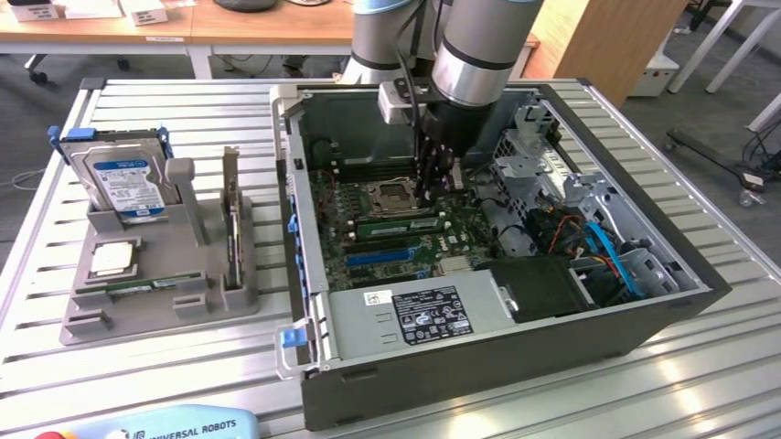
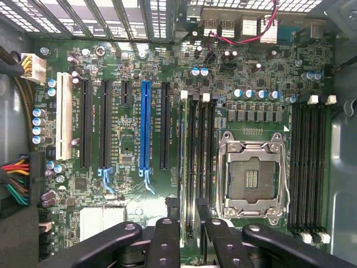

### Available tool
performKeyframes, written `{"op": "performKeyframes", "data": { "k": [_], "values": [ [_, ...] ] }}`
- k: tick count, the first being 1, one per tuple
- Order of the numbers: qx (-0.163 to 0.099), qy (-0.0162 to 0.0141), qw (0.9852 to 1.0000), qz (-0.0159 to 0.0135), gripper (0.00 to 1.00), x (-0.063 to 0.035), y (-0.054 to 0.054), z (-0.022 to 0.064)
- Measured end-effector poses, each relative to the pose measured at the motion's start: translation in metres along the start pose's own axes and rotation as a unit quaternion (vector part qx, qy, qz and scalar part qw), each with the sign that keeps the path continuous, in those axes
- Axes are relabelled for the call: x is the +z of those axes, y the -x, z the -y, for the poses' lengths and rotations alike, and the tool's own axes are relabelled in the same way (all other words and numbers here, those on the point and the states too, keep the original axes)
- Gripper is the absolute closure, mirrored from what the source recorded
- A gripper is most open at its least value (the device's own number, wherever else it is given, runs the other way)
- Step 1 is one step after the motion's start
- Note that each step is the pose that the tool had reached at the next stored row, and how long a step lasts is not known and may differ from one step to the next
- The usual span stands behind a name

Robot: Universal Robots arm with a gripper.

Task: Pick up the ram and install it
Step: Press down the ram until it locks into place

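Observation:
The ram (image 1: 393,224) is a long green stick standing on edge in a slot of the motherboard, beside the CPU socket (image 1: 390,194), inside the open computer case (image 1: 488,366). In the wrist view I see the ram (image 2: 180,167) edge-on as a thin pale-green line running along the memory slots. My gripper (image 1: 430,187) reaches down into the case right above it. Its black fingers (image 2: 167,237) stand apart, and my gripper (image 2: 188,223) straddles one end of the stick. The gap is wider than the stick, which lies close to one finger.
A grey holder (image 1: 159,302) at the exterior view's left carries a silver-blue hard drive (image 1: 123,178), a small square processor chip (image 1: 112,259) and another green stick (image 1: 137,285). Inside the case are the power supply (image 1: 422,311), drive cages and blue cables (image 1: 610,256).

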State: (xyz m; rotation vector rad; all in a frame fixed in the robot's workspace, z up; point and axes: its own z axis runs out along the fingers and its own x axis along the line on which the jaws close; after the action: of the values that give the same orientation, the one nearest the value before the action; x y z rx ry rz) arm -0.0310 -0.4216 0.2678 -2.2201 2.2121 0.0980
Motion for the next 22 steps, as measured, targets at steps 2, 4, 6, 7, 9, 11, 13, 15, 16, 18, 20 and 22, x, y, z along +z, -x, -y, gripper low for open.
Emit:
{"op": "performKeyframes", "data": {
  "k": [2, 4, 6, 7, 9, 11, 13, 15, 16, 18, 20, 22],
  "values": [
    [0.000, 0.0000, 1.0000, 0.0000, 0.75, 0.0000, 0.0000, 0.0000],
    [0.000, 0.0000, 1.0000, 0.0000, 0.75, 0.0000, 0.0000, 0.0000],
    [0.000, 0.0000, 1.0000, 0.0000, 0.76, 0.0000, 0.0000, 0.0000],
    [0.000, 0.0000, 1.0000, 0.0000, 0.76, 0.0000, 0.0000, 0.0000],
    [0.000, 0.0000, 1.0000, 0.0000, 0.89, 0.0000, 0.0000, 0.0000],
    [0.000, 0.0000, 1.0000, 0.0000, 0.90, 0.0000, 0.0000, 0.0000],
    [0.000, 0.0000, 1.0000, 0.0000, 0.90, 0.0000, 0.0000, 0.0000],
    [0.000, 0.0000, 1.0000, 0.0000, 0.90, 0.0000, 0.0000, 0.0000],
    [0.000, 0.0000, 1.0000, 0.0000, 0.90, 0.0000, 0.0000, 0.0000],
    [0.000, 0.0000, 1.0000, 0.0000, 0.90, 0.0000, 0.0000, 0.0006],
    [0.000, 0.0000, 1.0000, 0.0000, 0.90, 0.0001, -0.0001, 0.0033],
    [0.000, 0.0000, 1.0000, 0.0000, 0.90, 0.0000, -0.0001, 0.0083]
  ]
}}
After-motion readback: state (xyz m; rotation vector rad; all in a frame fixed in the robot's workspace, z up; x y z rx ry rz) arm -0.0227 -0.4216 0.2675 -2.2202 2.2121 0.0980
